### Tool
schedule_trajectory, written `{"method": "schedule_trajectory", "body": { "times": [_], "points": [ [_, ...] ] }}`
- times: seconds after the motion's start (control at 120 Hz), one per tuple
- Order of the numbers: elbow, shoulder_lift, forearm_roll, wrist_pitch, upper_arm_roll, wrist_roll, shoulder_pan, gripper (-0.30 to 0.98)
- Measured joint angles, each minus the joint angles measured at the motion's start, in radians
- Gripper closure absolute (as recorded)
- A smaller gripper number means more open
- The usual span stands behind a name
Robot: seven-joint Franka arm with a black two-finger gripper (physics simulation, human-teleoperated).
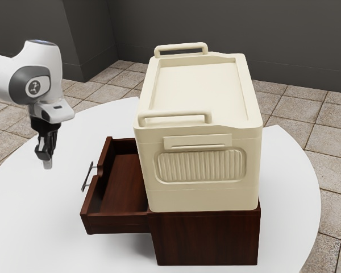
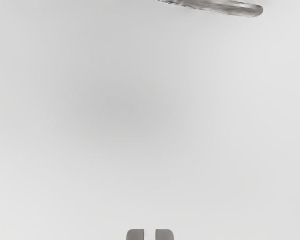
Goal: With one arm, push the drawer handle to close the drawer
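Cabinet (image 1: pixel 207 239) under a cream box (image 1: pixel 198 196), its drawer (image 1: pixel 125 181) well out, the closing push not yet made.
The handle (image 1: pixel 87 176) is on the drawer's outer front; the gripper (image 1: pixel 47 162) is near it but apart, on the side away from the cabinet, fingers a narrow gap apart and holding nothing. I judge all the work is left: meet the handle, then press the drawer home. The drawer's bare wood floor shows in part; the box is covered on top, its contents hidden.
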Motion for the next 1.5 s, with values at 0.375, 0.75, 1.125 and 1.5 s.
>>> {"method": "schedule_trajectory", "body": {
  "times": [0.375,0.75,1.125,1.5],
  "points": [
    [-0.036,0.099,-0.106,0.244,-0.003,-0.014,-0.035,0.78],
    [-0.047,0.102,-0.171,0.330,-0.009,-0.014,-0.096,0.79],
    [-0.056,0.104,-0.215,0.366,-0.061,-0.012,-0.125,0.79],
    [-0.049,0.126,-0.245,0.407,-0.068,-0.012,-0.160,0.79]
  ]
}}
